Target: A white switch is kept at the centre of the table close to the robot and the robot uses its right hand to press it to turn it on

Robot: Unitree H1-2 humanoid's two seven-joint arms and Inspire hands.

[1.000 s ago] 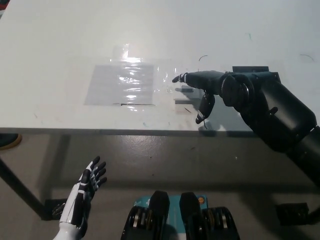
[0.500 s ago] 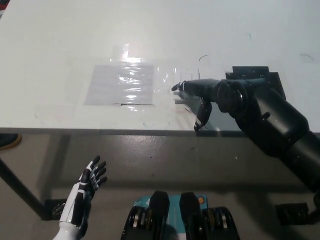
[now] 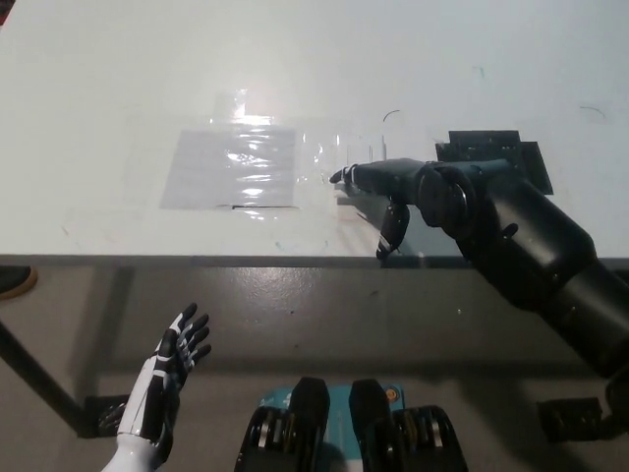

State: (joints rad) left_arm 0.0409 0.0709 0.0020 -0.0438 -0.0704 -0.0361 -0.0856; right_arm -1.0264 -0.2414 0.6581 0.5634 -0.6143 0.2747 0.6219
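My right robot hand (image 3: pixel 393 192) reached over the near part of the white tabletop (image 3: pixel 118 88), the black arm coming in from the lower right. One finger pointed out to picture left, its tip at the right edge of a glossy taped patch (image 3: pixel 231 167), while another hung down toward the tabletop's front edge. It gripped nothing; the fingers were spread rather than curled into a fist.

The white switch was hard to make out. A small pale shape with a dark shadow (image 3: pixel 356 195) lay just under my pointing finger, near the tabletop's front edge and about at its centre, and that was probably it. I could not tell whether my fingertip touched it, since white on white under glare hid the outline.

Behind my right wrist a dark flat rectangular piece (image 3: pixel 486 149) lay on the tabletop, partly covered by my arm. A few faint pen-like marks (image 3: pixel 391 115) showed on the surface farther back. I could read no writing, label or brand anywhere, on the tape, the dark piece or my arm.

My left robot hand (image 3: pixel 162 379) hung below the tabletop at the lower left, over the grey floor (image 3: pixel 295 305), empty with its fingers apart.
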